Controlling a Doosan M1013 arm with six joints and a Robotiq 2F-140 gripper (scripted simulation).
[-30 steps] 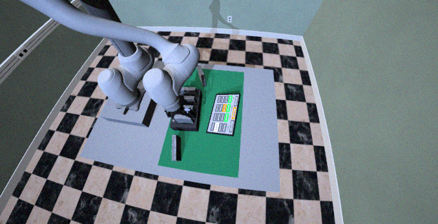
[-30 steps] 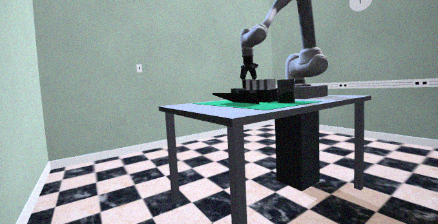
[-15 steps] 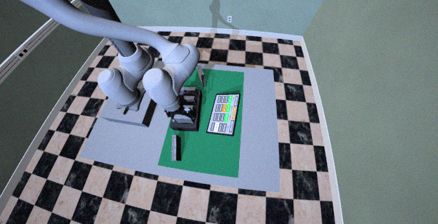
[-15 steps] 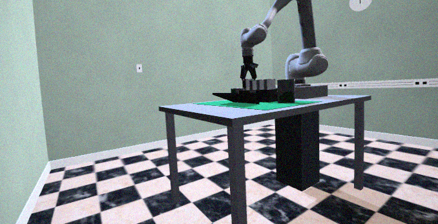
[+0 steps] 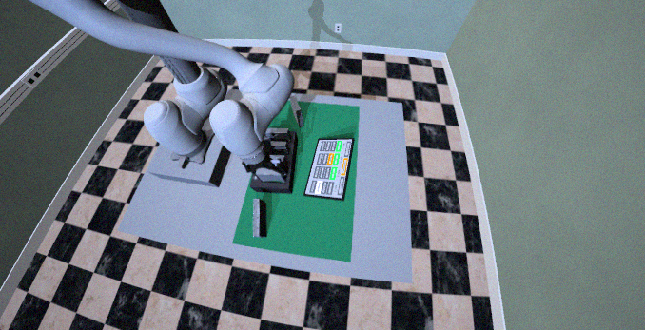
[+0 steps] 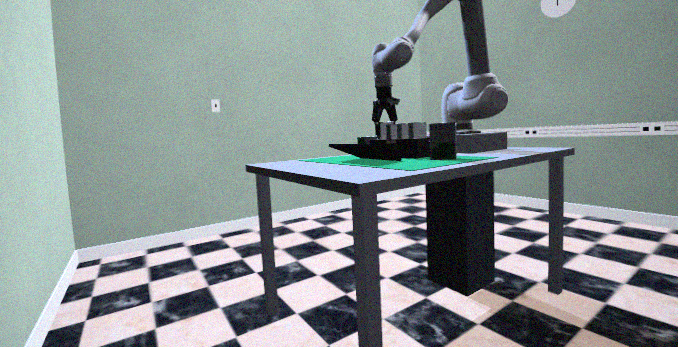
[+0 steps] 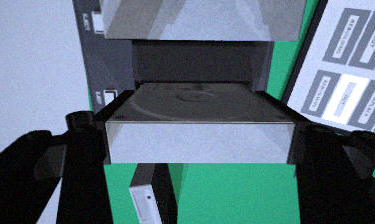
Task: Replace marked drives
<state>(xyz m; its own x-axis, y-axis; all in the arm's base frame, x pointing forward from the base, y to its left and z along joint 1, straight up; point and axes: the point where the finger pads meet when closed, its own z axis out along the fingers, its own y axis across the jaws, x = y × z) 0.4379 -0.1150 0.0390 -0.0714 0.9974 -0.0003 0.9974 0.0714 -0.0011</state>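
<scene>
One drive (image 7: 199,142) stands in the dock (image 5: 271,187) (image 7: 109,65) between the jaws (image 5: 267,168) (image 6: 385,122).

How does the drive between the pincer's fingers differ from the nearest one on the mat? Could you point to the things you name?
The drive (image 5: 271,174) (image 7: 201,142) between the pincer's (image 5: 267,168) (image 6: 385,121) (image 7: 200,150) fingers sits in the dock (image 5: 271,188) (image 7: 109,65); the mat drive (image 5: 257,218) (image 7: 145,201) stands outside it. The first runs across the dock, the second roughly crosswise to that. Both show a light narrow face and darker side.
</scene>
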